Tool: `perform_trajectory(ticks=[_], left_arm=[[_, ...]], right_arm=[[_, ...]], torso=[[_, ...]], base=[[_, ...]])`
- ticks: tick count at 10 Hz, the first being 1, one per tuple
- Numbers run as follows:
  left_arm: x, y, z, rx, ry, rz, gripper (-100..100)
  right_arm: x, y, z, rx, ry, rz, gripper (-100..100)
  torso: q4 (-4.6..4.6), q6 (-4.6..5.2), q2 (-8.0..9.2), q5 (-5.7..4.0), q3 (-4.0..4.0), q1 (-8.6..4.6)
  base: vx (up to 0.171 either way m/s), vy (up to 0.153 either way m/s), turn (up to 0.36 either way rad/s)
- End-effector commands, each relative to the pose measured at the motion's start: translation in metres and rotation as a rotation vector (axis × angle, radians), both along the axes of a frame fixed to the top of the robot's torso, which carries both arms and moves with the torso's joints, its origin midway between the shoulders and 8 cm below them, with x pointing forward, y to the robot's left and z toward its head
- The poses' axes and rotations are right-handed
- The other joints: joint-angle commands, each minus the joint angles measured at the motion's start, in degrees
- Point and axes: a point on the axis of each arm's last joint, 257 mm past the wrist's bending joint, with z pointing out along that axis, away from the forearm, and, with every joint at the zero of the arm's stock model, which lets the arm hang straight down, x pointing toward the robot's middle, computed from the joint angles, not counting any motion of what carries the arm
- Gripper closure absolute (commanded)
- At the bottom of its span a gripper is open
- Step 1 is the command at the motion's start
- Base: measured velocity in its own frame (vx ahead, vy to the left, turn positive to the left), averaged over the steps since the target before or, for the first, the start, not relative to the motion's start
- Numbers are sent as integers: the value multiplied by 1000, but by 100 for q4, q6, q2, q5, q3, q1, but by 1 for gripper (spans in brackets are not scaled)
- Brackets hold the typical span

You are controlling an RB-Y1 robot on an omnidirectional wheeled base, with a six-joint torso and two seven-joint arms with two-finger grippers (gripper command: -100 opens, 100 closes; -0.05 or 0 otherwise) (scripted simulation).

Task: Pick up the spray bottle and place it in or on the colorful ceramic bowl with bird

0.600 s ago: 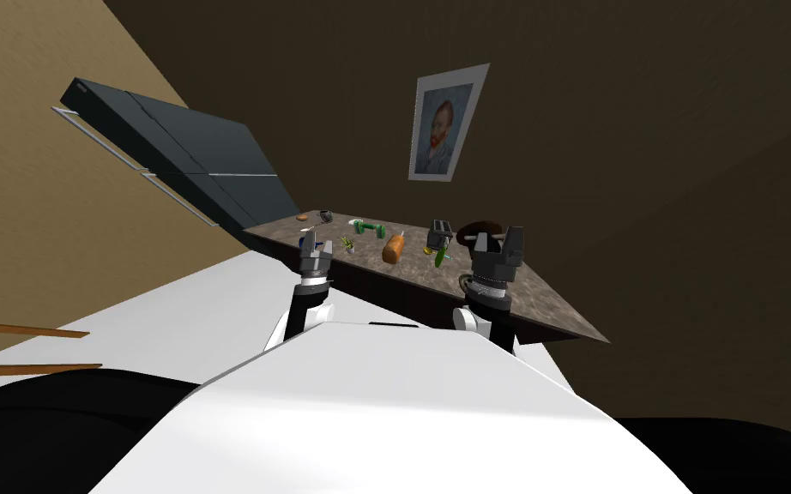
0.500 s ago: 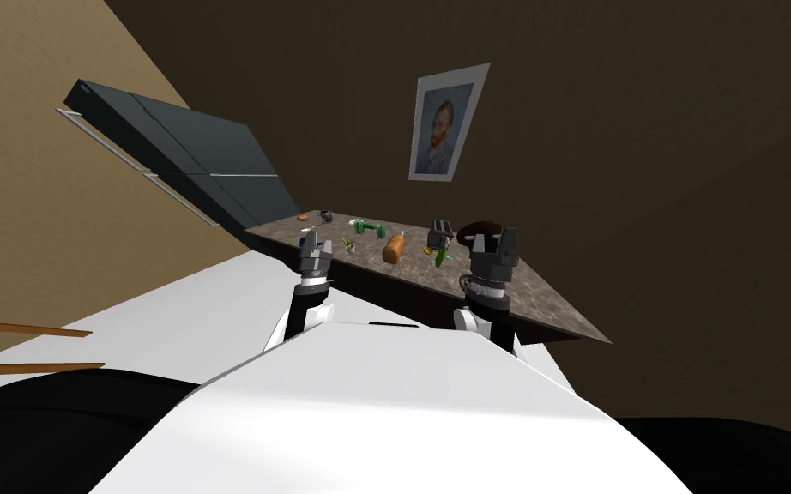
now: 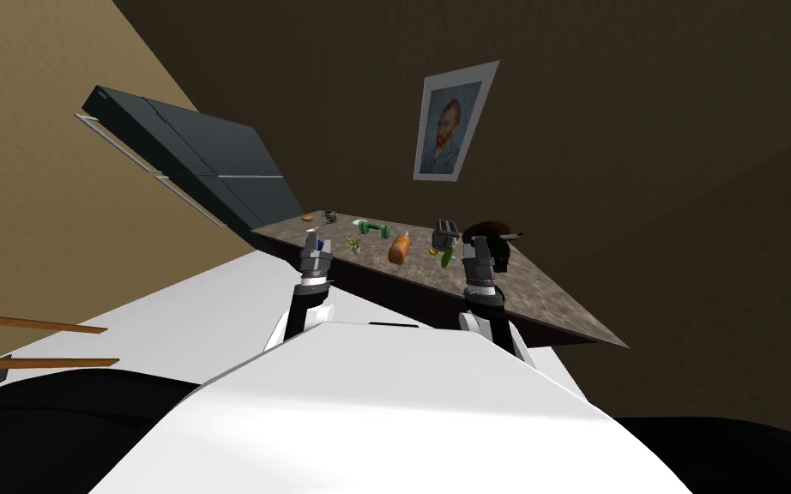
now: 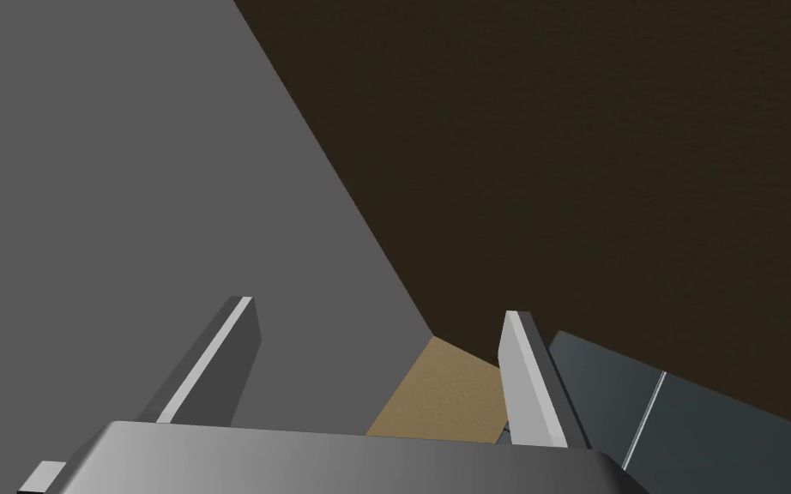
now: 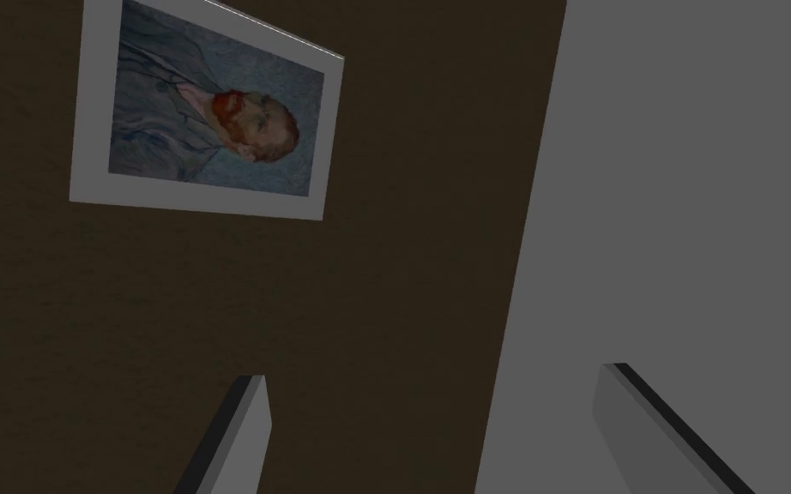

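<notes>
On the brown mottled table [image 3: 548, 300] several small things stand far from me. A green bottle-like thing [image 3: 447, 256] with a yellow bit beside it lies tilted just left of my right gripper [image 3: 481, 245]; it may be the spray bottle. A small blue and white thing [image 3: 323, 244] sits right behind my left gripper [image 3: 313, 240]; I cannot tell whether it is the bowl. Both arms are raised at the table's near edge. The left gripper [image 4: 377, 309] is open with nothing in it. The right gripper [image 5: 432, 372] is open and holds nothing either.
Also on the table: a bread loaf [image 3: 399, 249], a toaster [image 3: 445, 231], a black bull's head on a round brown plaque, a green dumbbell beside a white plate [image 3: 373, 227], a small plant [image 3: 353, 243], a dark cup [image 3: 329, 216]. A dark cabinet [image 3: 205, 167] stands at the left.
My head view has shifted a little, so the table and picture sit slightly further right. My right hand has turned at the wrist and now shows narrower, closer to the green thing.
</notes>
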Motion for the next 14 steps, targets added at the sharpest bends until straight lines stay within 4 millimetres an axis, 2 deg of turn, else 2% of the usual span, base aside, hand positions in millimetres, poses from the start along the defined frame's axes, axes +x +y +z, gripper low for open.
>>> perform_trajectory(ticks=[1,2,5,6,8,9,13,14], left_arm=[[0,0,0,0,0,0,0],[0,0,0,0,0,0,0],[0,0,0,0,0,0,0],[0,0,0,0,0,0,0],[0,0,0,0,0,0,0],[0,0,0,0,0,0,0],[0,0,0,0,0,0,0],[0,0,0,0,0,0,0]], right_arm=[[13,-6,-26,-50,88,-23,-100],[13,-6,-26,-50,88,-23,-100],[34,-27,-81,-148,258,-78,-100],[34,-27,-81,-148,258,-78,-100],[43,-46,-119,-217,369,-121,-100],[43,-46,-120,-216,375,-122,-100],[50,-94,-190,-366,589,-214,-100],[50,-95,-192,-365,595,-216,-100]], torso=[[0,0,0,0,0,0],[-1,1,-5,1,-2,2],[0,1,-1,-1,0,-5],[1,1,5,1,2,8],[-1,1,-4,0,-2,-3],[0,1,-2,1,-1,4],[-1,2,-5,3,-2,11],[0,1,-3,3,-2,8]], base=[[13,112,24],[12,84,5],[-8,96,27],[0,105,1],[10,104,27],[2,82,-1],[9,113,25],[-4,87,3]])
